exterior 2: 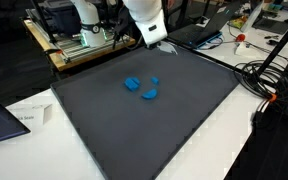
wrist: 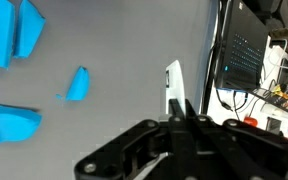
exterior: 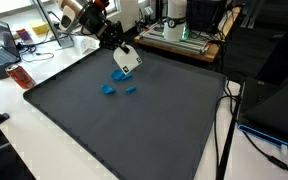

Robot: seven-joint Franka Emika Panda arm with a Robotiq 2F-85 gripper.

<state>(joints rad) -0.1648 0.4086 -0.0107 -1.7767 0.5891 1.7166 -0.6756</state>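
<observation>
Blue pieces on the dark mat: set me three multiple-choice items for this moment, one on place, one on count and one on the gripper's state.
1. Where do the blue pieces lie?
A. On the dark mat
B. On the laptop
C. On the floor

2. How many blue pieces are there?
A. Two
B. Four
C. Five

3. How do the jaws of the gripper stand?
A. Wide open
B. Shut
C. Clamped on a blue piece

Answers:
1 A: both exterior views show them lying close together on the mat.
2 B: four separate blue shapes can be counted in the wrist view.
3 B: the fingers meet in the wrist view, and all four pieces lie apart from them on the mat.
</observation>
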